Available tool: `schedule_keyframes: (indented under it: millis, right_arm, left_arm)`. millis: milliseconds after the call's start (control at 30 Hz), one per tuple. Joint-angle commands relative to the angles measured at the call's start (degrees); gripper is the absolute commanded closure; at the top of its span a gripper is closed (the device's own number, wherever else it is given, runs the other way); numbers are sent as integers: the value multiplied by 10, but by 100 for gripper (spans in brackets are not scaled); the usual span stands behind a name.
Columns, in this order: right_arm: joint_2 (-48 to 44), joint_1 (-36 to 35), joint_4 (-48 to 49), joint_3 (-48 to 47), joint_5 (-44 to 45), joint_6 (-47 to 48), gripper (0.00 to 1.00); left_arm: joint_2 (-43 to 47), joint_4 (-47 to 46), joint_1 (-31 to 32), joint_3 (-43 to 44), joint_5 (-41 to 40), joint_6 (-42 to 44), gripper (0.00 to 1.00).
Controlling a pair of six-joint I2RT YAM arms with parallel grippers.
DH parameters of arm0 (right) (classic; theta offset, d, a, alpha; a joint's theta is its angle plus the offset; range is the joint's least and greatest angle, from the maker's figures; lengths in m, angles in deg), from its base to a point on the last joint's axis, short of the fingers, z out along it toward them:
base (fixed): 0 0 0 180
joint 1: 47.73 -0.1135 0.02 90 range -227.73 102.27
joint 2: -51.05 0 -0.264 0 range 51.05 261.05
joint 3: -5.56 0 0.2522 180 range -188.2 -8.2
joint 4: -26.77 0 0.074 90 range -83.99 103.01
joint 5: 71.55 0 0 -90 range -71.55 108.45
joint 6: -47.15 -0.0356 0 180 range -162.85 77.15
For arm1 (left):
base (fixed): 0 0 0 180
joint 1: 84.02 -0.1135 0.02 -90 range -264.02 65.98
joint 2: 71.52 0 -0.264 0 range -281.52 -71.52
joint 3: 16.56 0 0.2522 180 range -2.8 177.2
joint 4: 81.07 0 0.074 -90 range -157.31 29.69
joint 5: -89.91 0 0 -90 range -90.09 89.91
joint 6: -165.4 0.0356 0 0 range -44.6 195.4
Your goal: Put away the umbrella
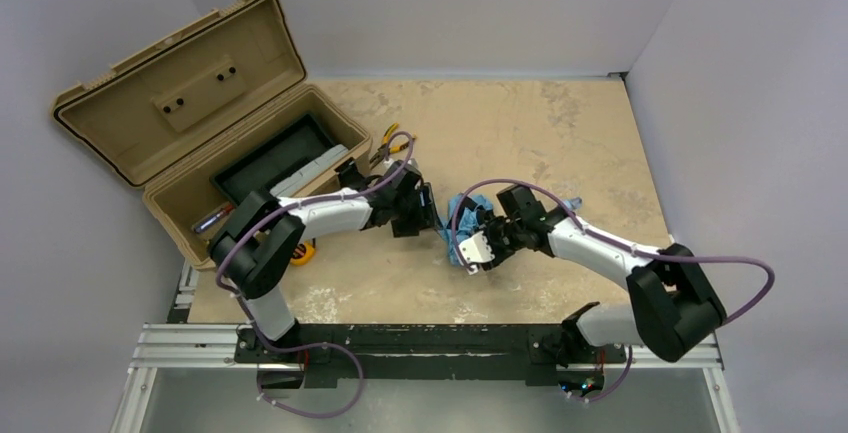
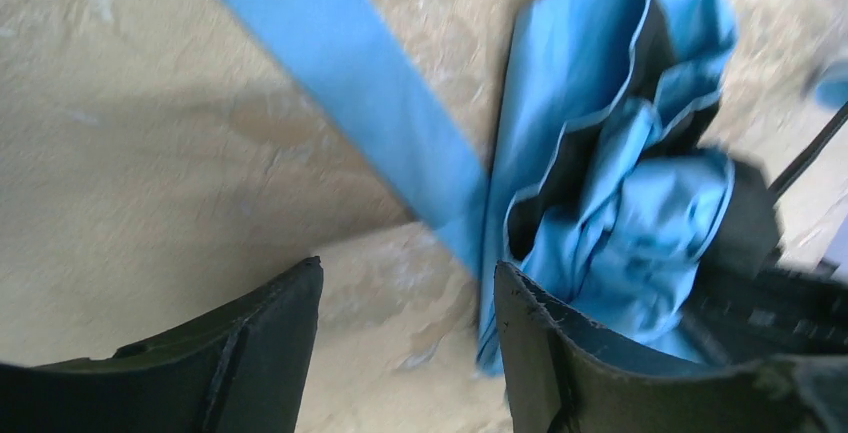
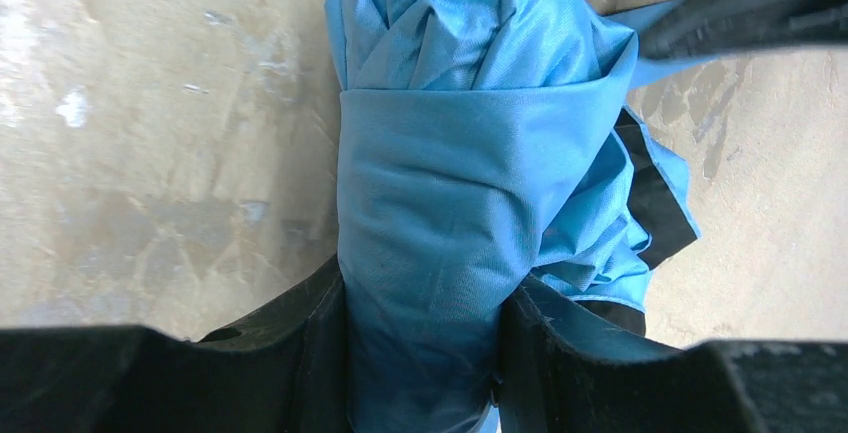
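Observation:
The umbrella is a crumpled sky-blue bundle lying on the tan tabletop between the two arms. In the right wrist view the umbrella is a wrapped roll, and my right gripper is shut on its lower end, fabric filling the gap. From above, the right gripper sits at the bundle's near side. My left gripper is open with bare table and a little blue fabric between its fingers; its right finger touches the edge of the umbrella. A loose blue strap runs diagonally across that view. The left gripper is just left of the bundle.
An open tan toolbox stands at the back left, lid up, with a black tray inside. Pliers with yellow handles lie beside it. A small orange object lies near the left arm. White walls enclose the table.

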Motion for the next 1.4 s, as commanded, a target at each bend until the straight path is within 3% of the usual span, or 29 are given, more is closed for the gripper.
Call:
schedule_keyframes:
  millis: [0, 100, 233, 433, 467, 700, 1067, 1367]
  right_arm:
    - [-50, -1, 8, 30, -49, -5, 100]
    - [-71, -3, 26, 39, -58, -3, 100]
    - [-72, -2, 31, 32, -65, -4, 100]
    - [-83, -11, 40, 36, -75, -5, 100]
    - [-90, -13, 44, 35, -78, -8, 100]
    - [-83, -36, 5, 13, -98, 2, 100]
    - [64, -117, -99, -69, -73, -39, 100]
    - [153, -119, -194, -106, -49, -90, 100]
  left_arm:
    - [-47, 32, 4, 38, -51, -90, 39]
    - [-71, 52, 3, 57, -56, -96, 47]
    - [-105, 80, 3, 79, -50, -87, 71]
    - [-156, 95, 3, 100, -31, -67, 91]
    - [-163, 98, 2, 103, -31, -63, 100]
    - [-200, 116, -13, 128, -31, -32, 100]
    - [-216, 116, -37, 169, 0, 13, 100]
    - [-220, 119, -61, 203, 11, 32, 100]
